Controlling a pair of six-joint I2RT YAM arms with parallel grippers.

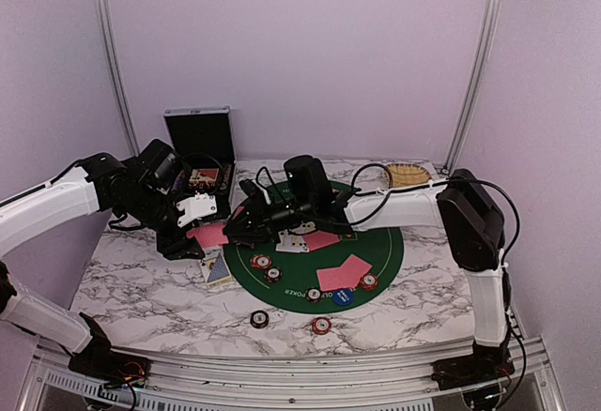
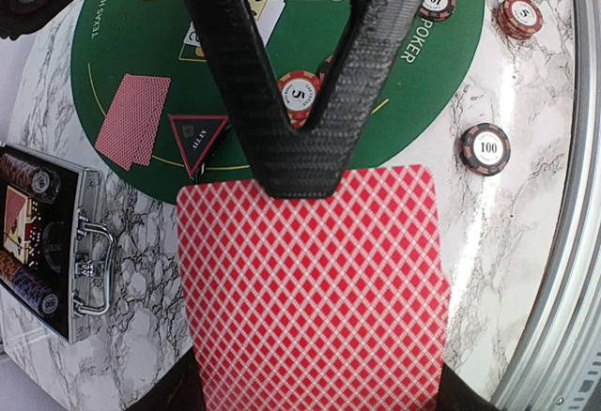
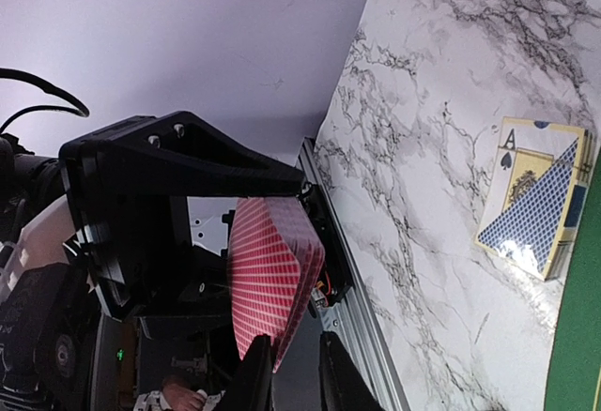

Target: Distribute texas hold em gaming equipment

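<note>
Stack of pink-red-backed playing cards (image 2: 310, 289): clamped in the left hand (image 1: 193, 238), held above the worktop (image 1: 131, 284) outside the left rim of the green felt mat (image 1: 380, 242). The right hand (image 2: 300, 178): fingers meeting in a narrow V at the stack's mat-side edge; grip cannot be told. One dark triangular marker (image 2: 197, 139): on the mat beside that rim. Loose poker chips (image 2: 299, 92): on the mat, two off its near rim.
</note>
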